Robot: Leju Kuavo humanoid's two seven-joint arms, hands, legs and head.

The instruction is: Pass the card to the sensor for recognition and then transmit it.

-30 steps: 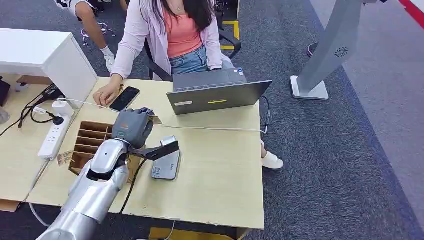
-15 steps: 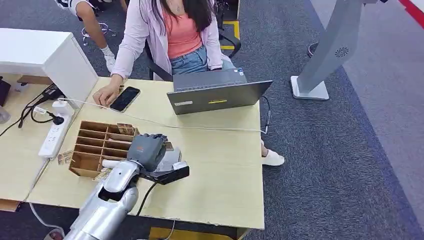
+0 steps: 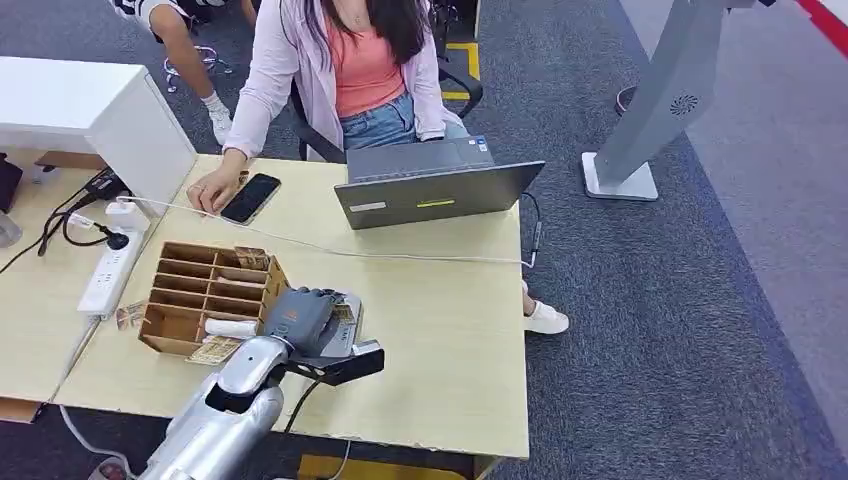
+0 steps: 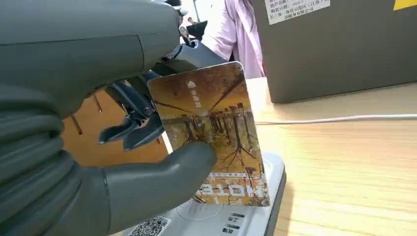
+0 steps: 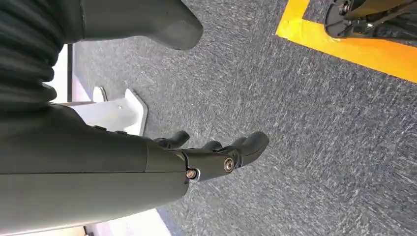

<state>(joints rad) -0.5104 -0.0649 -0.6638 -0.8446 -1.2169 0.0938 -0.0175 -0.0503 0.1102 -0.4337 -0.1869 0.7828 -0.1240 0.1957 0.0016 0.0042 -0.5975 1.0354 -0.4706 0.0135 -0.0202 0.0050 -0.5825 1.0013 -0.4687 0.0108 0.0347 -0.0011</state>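
Observation:
My left hand [image 3: 299, 317] holds a card [image 4: 211, 128] printed with an autumn tree picture, pinched between thumb and fingers. The card stands on edge with its lower edge touching the grey card reader [image 4: 231, 219], which lies flat on the wooden table beside the cardboard organiser; in the head view the reader [image 3: 345, 335] is partly hidden under my hand. My right hand [image 5: 216, 157] hangs beside my body over grey carpet, fingers loosely extended and holding nothing.
A cardboard slotted organiser [image 3: 200, 290] with cards stands left of the reader. A person sits across the table behind a laptop [image 3: 435, 190], one hand near a phone [image 3: 249, 197]. A white cable [image 3: 420, 258] crosses the table. A power strip [image 3: 108, 272] lies at left.
My left hand carried the card from above the organiser toward me and down onto the reader. The organiser is now uncovered. The person's hand stayed by the phone.

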